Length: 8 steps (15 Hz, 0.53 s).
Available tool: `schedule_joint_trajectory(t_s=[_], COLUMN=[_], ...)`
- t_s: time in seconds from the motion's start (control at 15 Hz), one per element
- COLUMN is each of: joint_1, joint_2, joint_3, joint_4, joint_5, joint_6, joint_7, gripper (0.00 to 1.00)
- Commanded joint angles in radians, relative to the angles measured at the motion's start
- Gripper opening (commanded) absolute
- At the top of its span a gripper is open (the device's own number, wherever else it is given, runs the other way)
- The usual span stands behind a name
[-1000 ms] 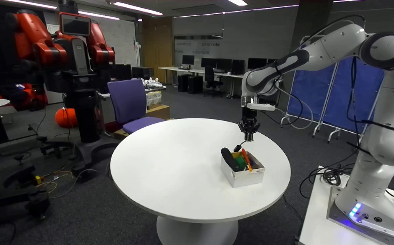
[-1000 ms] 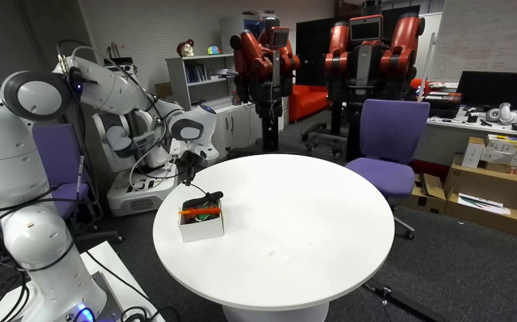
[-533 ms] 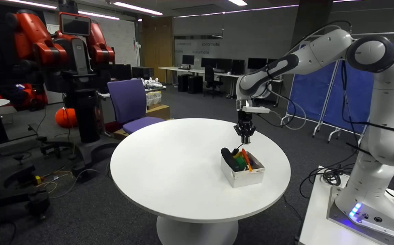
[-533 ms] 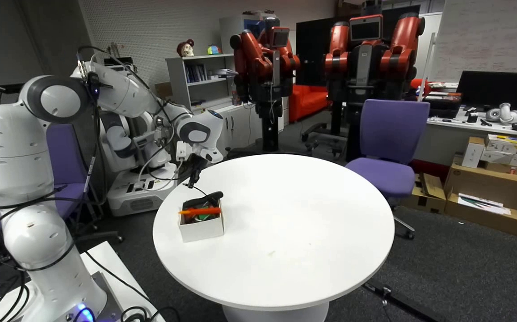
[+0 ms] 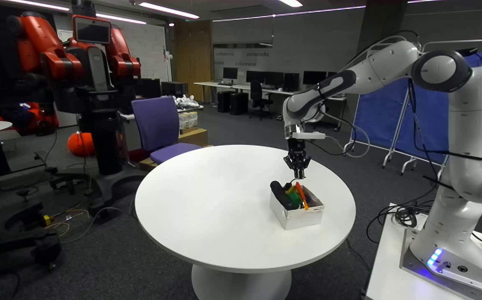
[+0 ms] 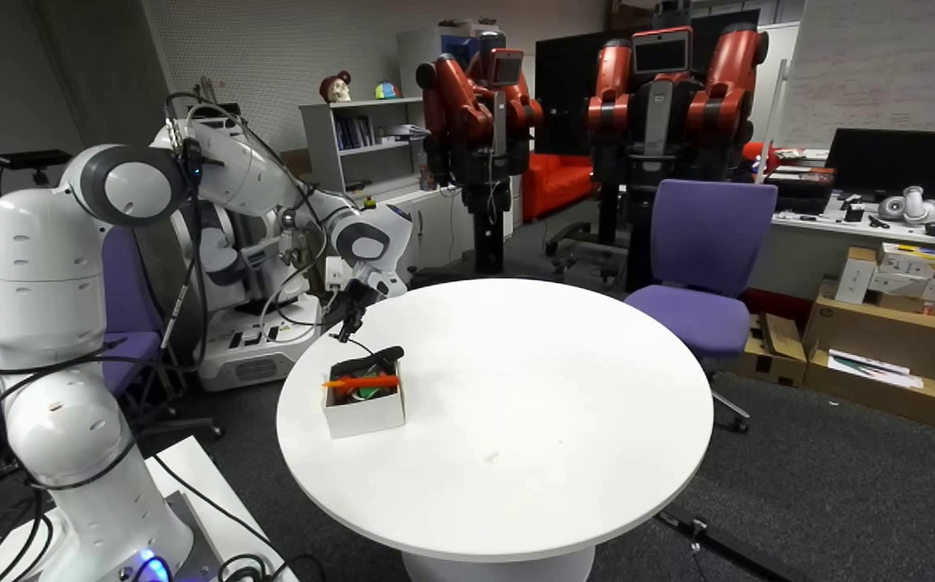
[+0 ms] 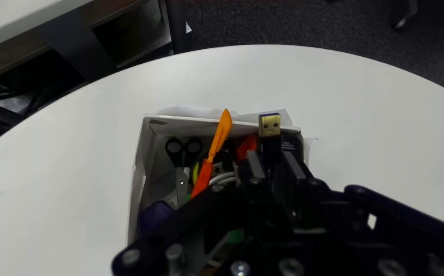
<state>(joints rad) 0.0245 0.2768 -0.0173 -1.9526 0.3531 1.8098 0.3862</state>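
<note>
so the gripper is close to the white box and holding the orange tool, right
One thing is wrong: the wrist view shows the gripper holding a USB cable, not the orange tool, which rests in the white box. The gripper is indeed close to that box.

Plug (image 7: 270, 128): shiny metal, plastic. Box (image 6: 365, 417): looks matt card. Knife (image 7: 205, 173): smooth plastic. Scissors (image 7: 182, 180): metal, plastic. Table (image 5: 207, 200): smooth.

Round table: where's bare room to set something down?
Biggest: tabletop between the white box and the rim by the purple chair. Narrower: strip between box and the rim facing the arm base. Crowded: the box, holding orange tool, scissors and more; the pincer, gripping a USB plug, hangs close by.
</note>
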Motion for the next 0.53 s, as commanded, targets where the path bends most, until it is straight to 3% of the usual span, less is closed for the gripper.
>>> schedule_joint_trajectory(t_s=[0.0, 0.27, 0.47], joint_1=[-0.027, -0.042, -0.042], joint_2=[0.04, 0.064, 0.087], joint_3=[-0.007, -0.026, -0.042], joint_4=[0.1, 0.177, 0.223], joint_5=[0.024, 0.038, 0.044], joint_6=[-0.122, -0.247, -0.259], joint_7=[-0.007, 0.038, 0.106], gripper=[0.04, 0.04, 0.04])
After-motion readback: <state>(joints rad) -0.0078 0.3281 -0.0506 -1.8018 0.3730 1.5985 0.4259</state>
